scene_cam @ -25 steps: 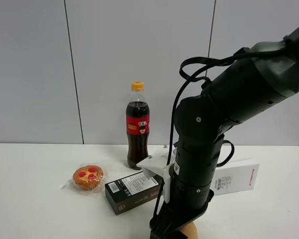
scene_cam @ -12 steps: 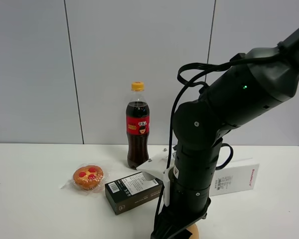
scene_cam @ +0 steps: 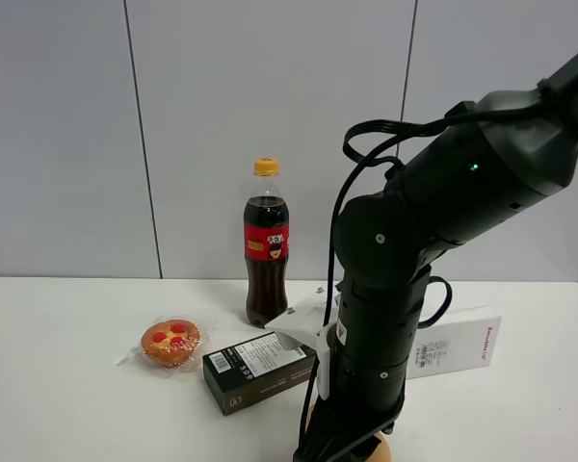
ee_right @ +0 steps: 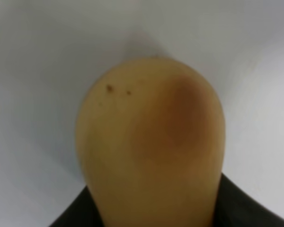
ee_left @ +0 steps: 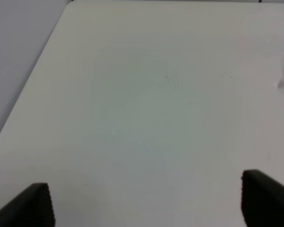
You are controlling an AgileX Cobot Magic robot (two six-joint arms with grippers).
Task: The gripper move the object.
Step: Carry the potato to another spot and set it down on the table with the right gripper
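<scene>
Exterior view: right arm (scene_cam: 385, 289) bends down steeply at front centre of the table (scene_cam: 67, 404). The right gripper (scene_cam: 342, 448) is cut off by the frame's bottom edge. Only a sliver of the peach (scene_cam: 378, 449) shows beside the arm, in front of the black box (scene_cam: 260, 371); the grip is hidden here.

Right wrist view fills that in. The peach (ee_right: 151, 142) takes up most of the frame, with a reddish blush and a few dark specks. Dark jaw parts meet both its sides at the base, so the jaws are clamped on it. White surface behind it; cannot tell if the fruit touches the table.

Behind the arm stand a cola bottle (scene_cam: 267, 245), a wrapped muffin (scene_cam: 170, 342) left of the black box, and a white box (scene_cam: 458, 342) on the right.

Left gripper (ee_left: 149, 208) is seen only in the left wrist view: two black fingertips (ee_left: 35, 205) wide apart, nothing between them, over bare table.
</scene>
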